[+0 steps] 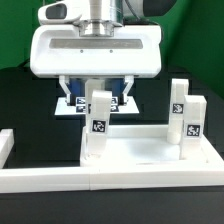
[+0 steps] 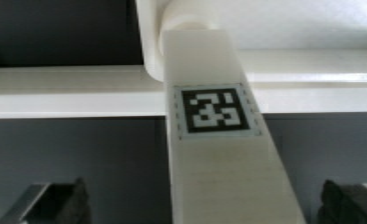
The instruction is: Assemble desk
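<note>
Our end effector (image 1: 98,97) hangs fully open, holding nothing, above the leg (image 1: 98,125) standing on the tabletop panel (image 1: 140,152); next, we judge, closing on this leg.

black table (image 1: 20,100), tabletop panel (image 1: 140,155), apparently marker board (image 1: 70,103)

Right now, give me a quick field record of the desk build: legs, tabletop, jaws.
tabletop: lies flat on the table, against the border rail
legs standing: four visible, upright on the tabletop
near leg: directly under the gripper, tag facing the exterior camera
right legs: two, close together at the exterior view's right
gripper: above the near leg, jaws open, either side of the leg, holding nothing
marker board: behind the gripper, partly hidden
</note>
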{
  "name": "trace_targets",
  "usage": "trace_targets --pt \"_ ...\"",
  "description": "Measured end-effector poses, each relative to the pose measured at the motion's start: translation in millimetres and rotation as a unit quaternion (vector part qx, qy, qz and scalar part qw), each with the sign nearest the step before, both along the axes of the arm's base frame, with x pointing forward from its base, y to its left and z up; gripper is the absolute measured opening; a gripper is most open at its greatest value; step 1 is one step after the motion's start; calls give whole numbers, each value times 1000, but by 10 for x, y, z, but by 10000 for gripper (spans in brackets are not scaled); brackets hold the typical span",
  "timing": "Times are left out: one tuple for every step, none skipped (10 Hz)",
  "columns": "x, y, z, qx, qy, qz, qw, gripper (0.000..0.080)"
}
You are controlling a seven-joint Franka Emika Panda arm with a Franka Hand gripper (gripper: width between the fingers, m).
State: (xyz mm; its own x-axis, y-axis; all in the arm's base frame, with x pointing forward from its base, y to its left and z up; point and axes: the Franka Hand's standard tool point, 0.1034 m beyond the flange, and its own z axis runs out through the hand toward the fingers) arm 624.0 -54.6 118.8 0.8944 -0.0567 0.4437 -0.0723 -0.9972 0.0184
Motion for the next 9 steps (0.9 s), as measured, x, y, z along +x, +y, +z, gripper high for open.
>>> trace_targets --pt "-25 51 -29 24 42 -10 999 649" --pt "40 72 9 45 82 -20 995 649" --pt "112 67 -19 44 86 -21 995 649" --pt "64 100 -115 54 122 -21 991 649" --pt "60 91 -130 59 153 -19 986 649" --pt "57 39 -125 61 174 -18 983 649" --pt "9 10 -95 70 207 -18 976 649" --pt "50 -42 -36 69 203 -19 977 649" --pt "65 -96 20 70 203 -22 976 649"
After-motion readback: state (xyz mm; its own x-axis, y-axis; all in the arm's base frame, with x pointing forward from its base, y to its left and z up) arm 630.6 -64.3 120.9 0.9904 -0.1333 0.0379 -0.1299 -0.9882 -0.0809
